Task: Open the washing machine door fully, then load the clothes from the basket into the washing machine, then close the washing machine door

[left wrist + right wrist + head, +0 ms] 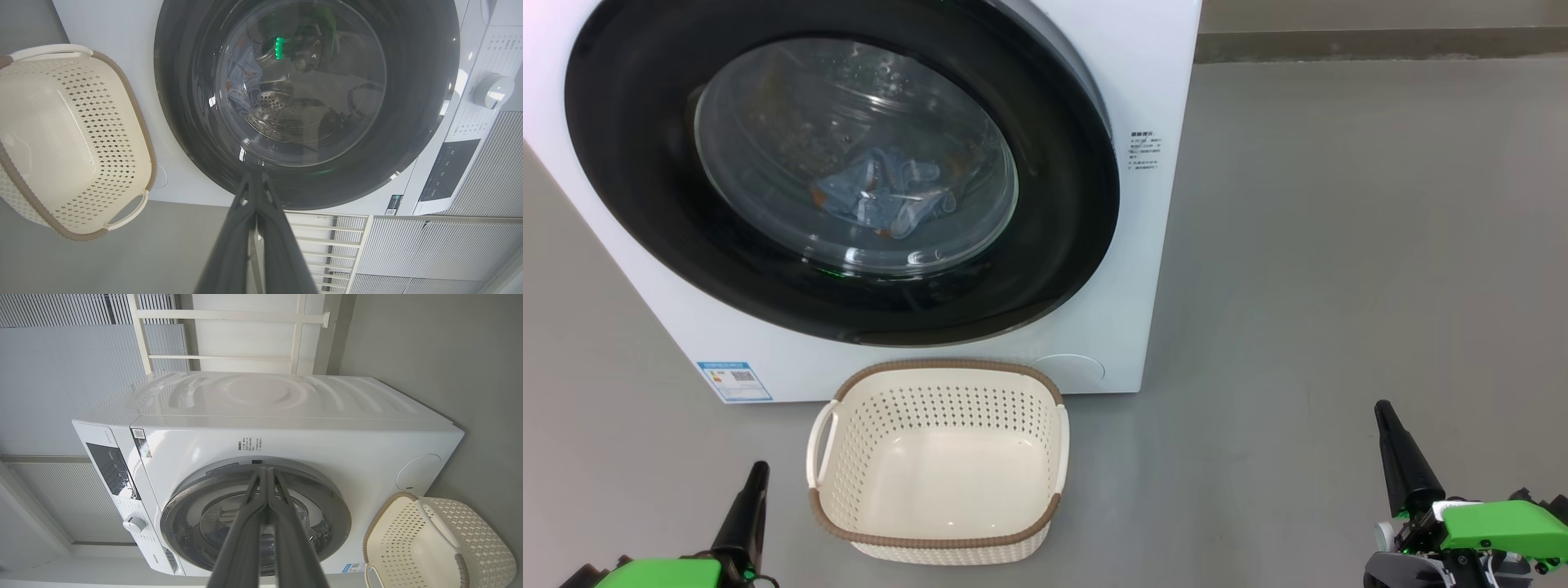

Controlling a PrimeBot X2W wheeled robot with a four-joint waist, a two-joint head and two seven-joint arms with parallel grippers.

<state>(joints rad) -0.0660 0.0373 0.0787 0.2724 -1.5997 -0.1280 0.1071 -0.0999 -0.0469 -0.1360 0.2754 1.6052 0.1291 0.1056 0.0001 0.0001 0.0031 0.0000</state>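
**Door shut, laundry in the drum**

The round glossy black washing machine door [849,163] sits closed on the white front-loading washing machine [1152,245]. Behind its glass, the light blue clothes [886,196] lie in the drum. The cream perforated plastic basket [947,365] stands on the grey floor [1339,245] just before it. The left gripper [760,469] and right gripper [1382,408] hang low, fingers pressed together, empty. The left wrist view adds a white control dial [493,90]; the right wrist view, the machine's white top [265,392].

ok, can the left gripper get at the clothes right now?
Probably not: the clothes sit inside the drum behind the closed door, and the left gripper is down by the empty basket.
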